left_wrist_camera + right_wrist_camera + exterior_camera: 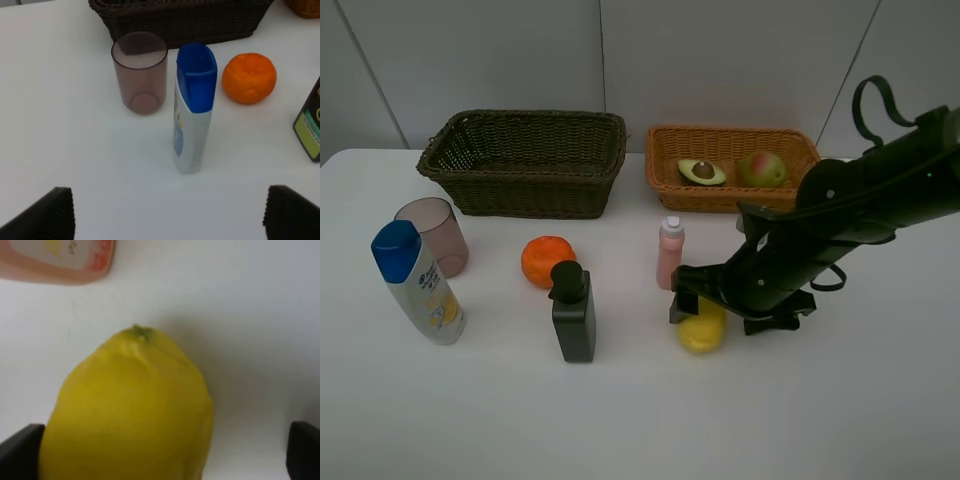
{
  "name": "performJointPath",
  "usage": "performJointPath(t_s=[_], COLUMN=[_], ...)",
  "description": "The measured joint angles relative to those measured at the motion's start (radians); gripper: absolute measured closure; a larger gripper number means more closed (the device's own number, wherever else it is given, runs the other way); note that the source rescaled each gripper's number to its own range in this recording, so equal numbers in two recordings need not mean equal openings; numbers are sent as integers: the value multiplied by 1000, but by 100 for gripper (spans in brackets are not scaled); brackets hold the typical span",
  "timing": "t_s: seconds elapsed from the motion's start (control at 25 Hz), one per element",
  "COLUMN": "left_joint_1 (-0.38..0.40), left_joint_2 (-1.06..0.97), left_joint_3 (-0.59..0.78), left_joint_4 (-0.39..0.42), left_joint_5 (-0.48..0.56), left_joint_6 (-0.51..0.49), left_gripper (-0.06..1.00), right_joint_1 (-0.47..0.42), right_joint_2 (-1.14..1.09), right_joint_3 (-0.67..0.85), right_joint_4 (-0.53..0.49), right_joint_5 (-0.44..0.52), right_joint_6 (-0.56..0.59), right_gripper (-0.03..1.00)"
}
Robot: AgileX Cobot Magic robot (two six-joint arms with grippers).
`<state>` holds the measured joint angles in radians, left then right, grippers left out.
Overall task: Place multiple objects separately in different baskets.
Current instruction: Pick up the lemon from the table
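Yellow lemon (130,410) lying on white table (800,420), right gripper (162,452) straddling it with fingers fully spread and nothing clamped, pink bottle (670,254) just behind, black pump bottle (573,312) well left, bare table toward near edge, left gripper (170,215) spread wide, empty, facing white blue-capped bottle (192,110).

Overall light: bright, even and diffuse, falling from above; the white bench (840,410) reads faintly blue-grey in the high view.
Shadows: soft and short, pooled close under the black pump bottle (574,320), the orange (547,261) and the right arm (840,235), with feathered edges.
Glare: the bench is nearly washed out in the left wrist view; a pale sheen runs down the white blue-capped bottle (192,130).
Translucency: light passes through the mauve cup (139,72).
Focus, high view: fairly sharp, slightly grainy.
Focus, right wrist view: the yellow lemon (130,410) is very close and blurred; the pink bottle (55,260) label is smeared.
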<state>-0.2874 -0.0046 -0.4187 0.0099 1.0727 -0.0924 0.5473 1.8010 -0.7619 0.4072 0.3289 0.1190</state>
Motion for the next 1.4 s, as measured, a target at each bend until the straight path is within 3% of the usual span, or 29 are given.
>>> performJointPath(t_s=[0.28, 0.36, 0.48, 0.64, 1.4], left_joint_1=[0, 0, 0, 0, 0], left_joint_2=[0, 0, 0, 0, 0], left_joint_3=[0, 0, 0, 0, 0], left_joint_4=[0, 0, 0, 0, 0], left_joint_5=[0, 0, 0, 0, 0], left_joint_6=[0, 0, 0, 0, 0], left_gripper=[-5, -5, -5, -5, -5], right_joint_1=[15, 15, 15, 15, 15], right_joint_2=[6, 8, 8, 8, 8], right_joint_3=[0, 0, 0, 0, 0], right_joint_4=[-11, -23, -26, -26, -27], right_joint_5=[2, 1, -1, -1, -6], right_joint_6=[0, 0, 0, 0, 0], right_gripper=[-3, 2, 17, 54, 54])
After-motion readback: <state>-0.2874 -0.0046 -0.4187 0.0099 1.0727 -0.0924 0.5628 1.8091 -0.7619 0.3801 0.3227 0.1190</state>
